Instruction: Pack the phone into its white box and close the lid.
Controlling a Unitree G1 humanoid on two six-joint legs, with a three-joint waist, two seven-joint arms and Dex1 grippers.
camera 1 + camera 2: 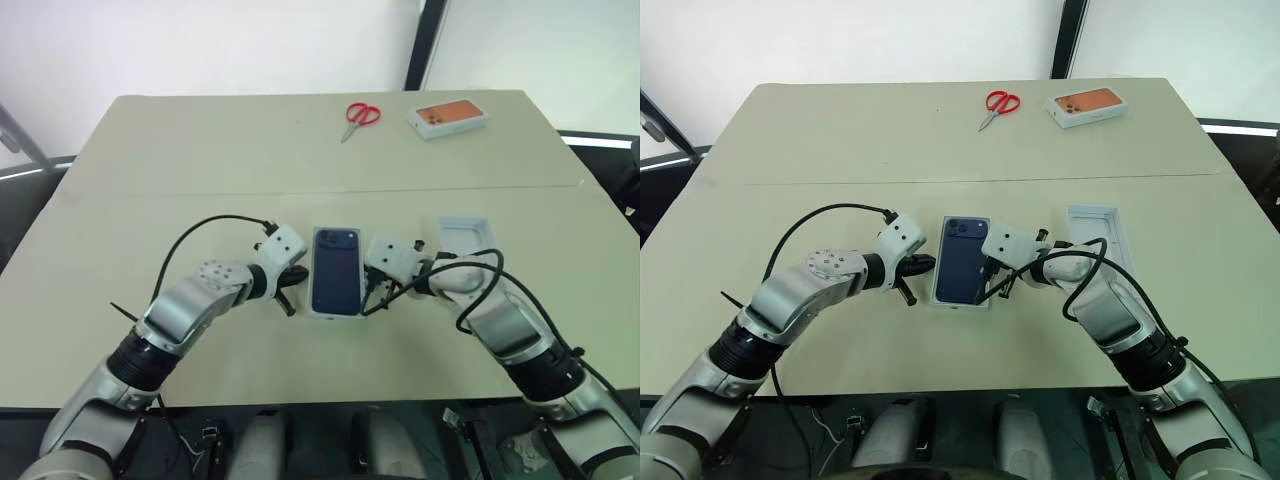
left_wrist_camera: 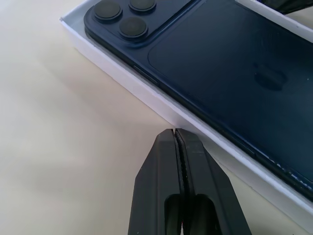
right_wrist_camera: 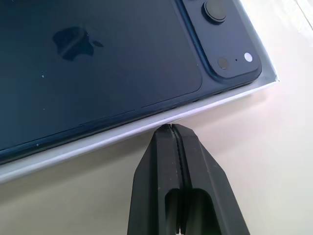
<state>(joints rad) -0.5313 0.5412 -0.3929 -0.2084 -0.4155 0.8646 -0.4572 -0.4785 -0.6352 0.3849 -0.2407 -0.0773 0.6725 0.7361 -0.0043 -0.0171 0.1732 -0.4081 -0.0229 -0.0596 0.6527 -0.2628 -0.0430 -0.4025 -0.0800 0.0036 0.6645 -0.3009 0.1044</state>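
The phone [image 1: 336,268] is seen lying back-up at the table's centre, inside the white box [image 2: 146,93], whose rim shows around it, the camera bump at the 12 o'clock end. The lid [image 1: 465,238] is left open-side up at 3 o'clock of the box, well apart. The left gripper [image 1: 290,290] is pressed shut and empty at 9 o'clock of the box, just beside its wall; the right gripper [image 1: 372,288] is likewise shut and empty at 3 o'clock, its tip at the wall. The step in hand is judged to be squaring the box between both closed tips. Even, gentle pressure from both sides is advised, so the tray is not skewed or tipped. The lid must then be fetched and turned over
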